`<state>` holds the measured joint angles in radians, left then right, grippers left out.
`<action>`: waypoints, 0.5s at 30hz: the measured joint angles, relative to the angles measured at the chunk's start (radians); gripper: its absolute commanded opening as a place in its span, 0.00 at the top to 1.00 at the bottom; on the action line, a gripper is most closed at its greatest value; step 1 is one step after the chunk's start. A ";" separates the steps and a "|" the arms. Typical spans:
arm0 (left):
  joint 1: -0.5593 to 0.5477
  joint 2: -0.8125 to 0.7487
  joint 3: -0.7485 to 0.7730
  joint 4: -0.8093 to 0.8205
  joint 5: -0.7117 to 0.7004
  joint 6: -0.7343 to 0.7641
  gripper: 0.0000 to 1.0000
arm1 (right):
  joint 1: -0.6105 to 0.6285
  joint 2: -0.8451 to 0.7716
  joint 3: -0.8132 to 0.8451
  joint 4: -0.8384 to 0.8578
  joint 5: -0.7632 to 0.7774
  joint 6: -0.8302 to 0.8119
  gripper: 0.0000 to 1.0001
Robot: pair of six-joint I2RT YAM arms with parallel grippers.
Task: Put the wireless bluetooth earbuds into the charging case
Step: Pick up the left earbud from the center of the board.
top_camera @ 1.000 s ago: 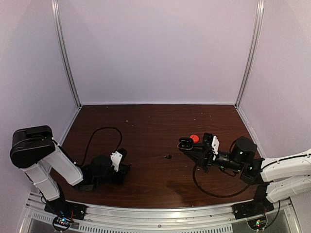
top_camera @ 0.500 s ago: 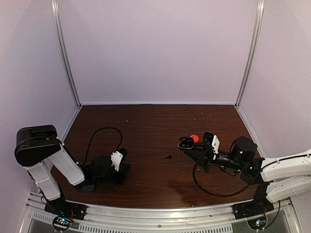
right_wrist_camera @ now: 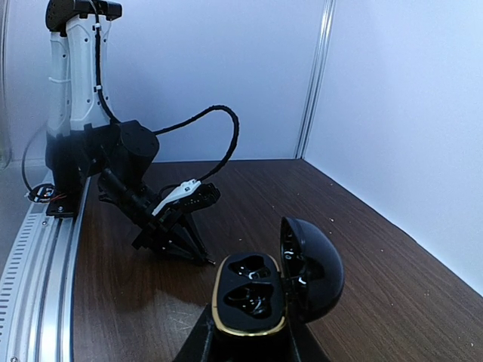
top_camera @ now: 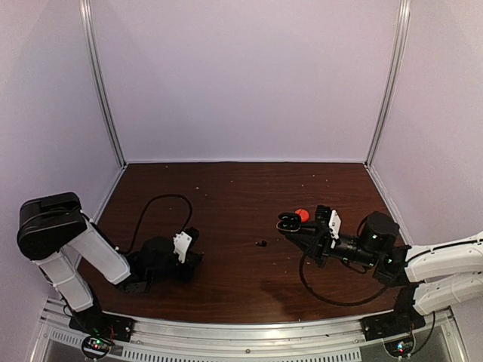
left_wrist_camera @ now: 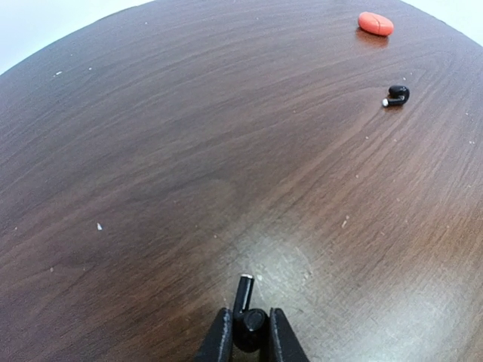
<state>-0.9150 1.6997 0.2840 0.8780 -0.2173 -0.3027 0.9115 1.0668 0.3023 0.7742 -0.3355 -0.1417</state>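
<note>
Brown table [top_camera: 226,192], lilac walls [top_camera: 241,75]; left hand [left_wrist_camera: 250,332] tight around earbud [left_wrist_camera: 249,317], right hand [right_wrist_camera: 253,335] tight around open case [right_wrist_camera: 249,292]

The surface [top_camera: 226,188] is bare across the upper half of the top view, up to the back wall [top_camera: 241,75]; at centre, 1 loose black earbud [top_camera: 262,243] lies in the gap between the left pincer [top_camera: 196,260], low at lower left and nipping a second earbud [left_wrist_camera: 251,326], and the right pincer [top_camera: 291,228], carrying the open charging case [top_camera: 287,222] at right; a red oval piece [top_camera: 302,214] lies just beyond that case; a cable loop [top_camera: 162,202] arches at left.
</note>
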 measured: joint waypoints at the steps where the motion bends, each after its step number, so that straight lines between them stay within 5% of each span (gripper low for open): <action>1: 0.002 -0.021 0.006 -0.041 0.005 0.002 0.90 | 0.000 0.000 0.000 0.000 0.000 0.000 1.00; 15: 0.003 -0.399 0.193 -0.629 0.138 0.077 0.92 | -0.016 0.064 0.000 0.019 -0.067 0.035 1.00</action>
<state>-0.9119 1.3003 0.4767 0.2489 -0.0792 -0.2253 0.8955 1.1309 0.3019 0.7929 -0.4026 -0.1070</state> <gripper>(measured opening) 0.149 0.236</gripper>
